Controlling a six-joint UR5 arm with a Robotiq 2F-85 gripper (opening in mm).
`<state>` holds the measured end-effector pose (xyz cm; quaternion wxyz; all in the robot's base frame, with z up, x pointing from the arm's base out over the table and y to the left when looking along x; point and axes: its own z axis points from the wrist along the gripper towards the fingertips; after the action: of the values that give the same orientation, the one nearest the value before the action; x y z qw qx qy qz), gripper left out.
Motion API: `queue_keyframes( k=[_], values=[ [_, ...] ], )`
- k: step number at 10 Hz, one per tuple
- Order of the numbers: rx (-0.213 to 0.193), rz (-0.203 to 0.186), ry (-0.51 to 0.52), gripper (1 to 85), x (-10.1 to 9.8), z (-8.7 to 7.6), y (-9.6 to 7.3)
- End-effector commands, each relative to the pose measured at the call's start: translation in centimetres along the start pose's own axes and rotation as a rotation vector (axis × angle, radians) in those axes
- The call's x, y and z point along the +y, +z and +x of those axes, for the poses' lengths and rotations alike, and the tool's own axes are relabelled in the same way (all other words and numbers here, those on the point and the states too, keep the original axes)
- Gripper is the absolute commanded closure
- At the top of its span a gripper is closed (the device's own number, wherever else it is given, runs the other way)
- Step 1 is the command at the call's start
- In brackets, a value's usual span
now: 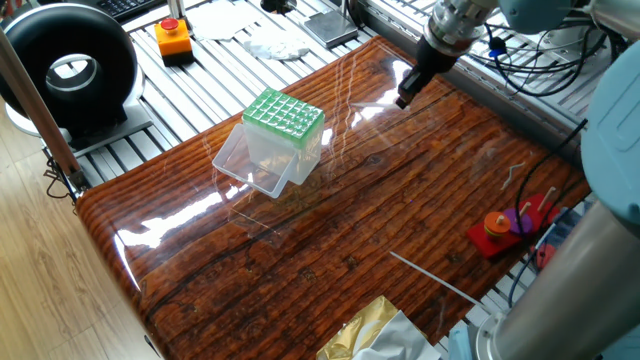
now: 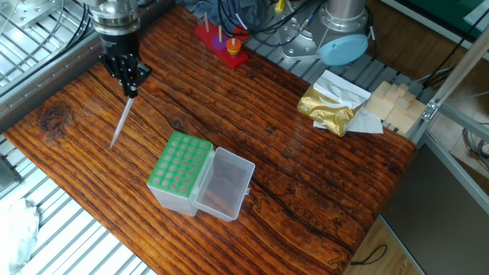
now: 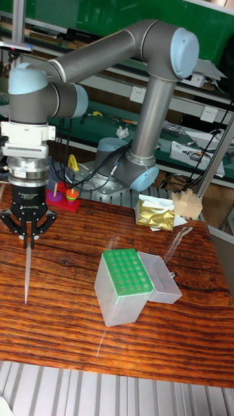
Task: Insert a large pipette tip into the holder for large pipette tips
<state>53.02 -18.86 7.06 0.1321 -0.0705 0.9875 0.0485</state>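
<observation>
My gripper (image 2: 129, 89) hovers over the far end of the wooden table, shut on the thick end of the large pipette tip (image 2: 121, 122). The slim translucent tip (image 3: 27, 273) hangs from the gripper (image 3: 29, 242) at a clear slant, its point just above the wood. The holder for large pipette tips (image 2: 179, 163) is a clear box with a green gridded top (image 1: 285, 113), and it stands mid-table a short way from the gripper (image 1: 404, 99). Its clear lid (image 2: 226, 183) is folded open beside it. In the view with the black fan the tip is too faint to make out.
A thin grey rod (image 1: 435, 276) sticks out from my arm over the table's edge. A red peg toy (image 2: 221, 42) stands at one corner and a gold foil bag (image 2: 328, 107) at another. An orange button (image 1: 173, 38) and a black round fan (image 1: 65, 65) sit off the table.
</observation>
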Motion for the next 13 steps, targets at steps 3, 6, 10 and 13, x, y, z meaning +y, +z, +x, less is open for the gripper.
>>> queue_keyframes(
  k=[3,6,10,13],
  values=[
    [-0.100,0.043,-0.004,84.7,-1.5,-1.3,-2.3],
    [-0.106,0.039,-0.014,84.7,-1.3,-1.6,-2.1],
    [-0.137,0.010,-0.014,84.7,-0.6,-2.4,-2.2],
    [-0.143,0.069,-0.022,84.7,-2.1,-2.6,-2.3]
  ],
)
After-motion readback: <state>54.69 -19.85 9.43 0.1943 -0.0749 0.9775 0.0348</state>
